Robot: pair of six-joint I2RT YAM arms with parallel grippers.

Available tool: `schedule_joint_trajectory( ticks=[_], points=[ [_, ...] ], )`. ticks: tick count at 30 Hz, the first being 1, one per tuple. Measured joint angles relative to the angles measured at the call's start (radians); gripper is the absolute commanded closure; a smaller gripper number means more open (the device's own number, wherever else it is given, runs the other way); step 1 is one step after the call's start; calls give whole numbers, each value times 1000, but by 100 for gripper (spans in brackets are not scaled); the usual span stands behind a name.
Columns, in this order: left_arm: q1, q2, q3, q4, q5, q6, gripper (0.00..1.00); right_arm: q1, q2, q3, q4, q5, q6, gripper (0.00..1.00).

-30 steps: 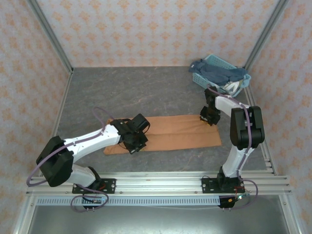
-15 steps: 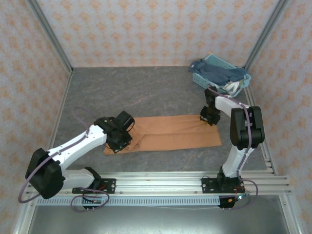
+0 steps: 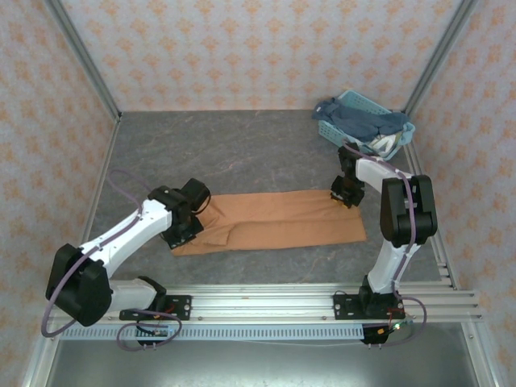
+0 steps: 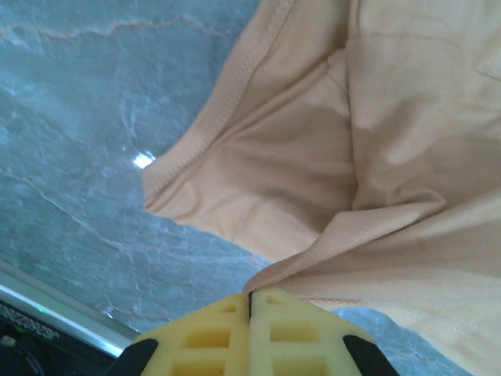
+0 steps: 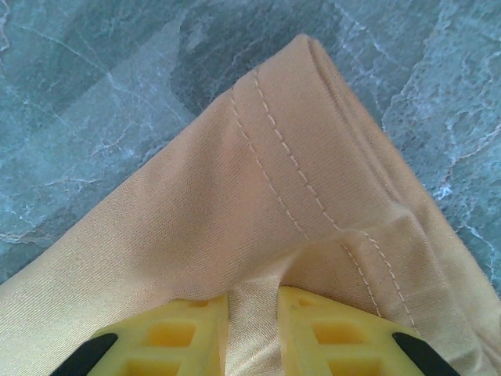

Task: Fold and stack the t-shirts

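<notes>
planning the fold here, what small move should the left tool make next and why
Probably ease the left tool a little to the left, low over the table, to draw the shirt flat. It is shut on the shirt's left end, where the cloth is bunched and creased, while the right tool presses, part open, on the far right corner as an anchor.

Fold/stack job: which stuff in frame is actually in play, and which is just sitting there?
In play: orange-brown t-shirt, pinched by left end effector and pressed by part-open right end effector; dark blue t-shirt and white t-shirt, not yet folded.
Just there: light-blue basket holding those two; table; aluminium rail.
</notes>
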Motion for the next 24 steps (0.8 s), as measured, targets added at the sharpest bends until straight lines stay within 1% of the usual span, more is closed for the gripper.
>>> schedule_joint_trajectory(
  ticks=[4,13,15,17,21,24],
  points=[
    [13,42,1,2,-24,34,100,0,0,0,0,0,0,76],
    [26,192,1,47,-104,97,99,0,0,0,0,0,0,76],
    [32,230,1,59,-126,110,85,0,0,0,0,0,1,75],
    [33,267,7,61,-154,126,75,0,0,0,0,0,1,74],
    [41,288,25,61,-190,141,53,0,-1,0,0,-3,3,66],
    [46,279,55,43,-208,145,52,0,-8,0,-2,-4,2,61]
  ],
)
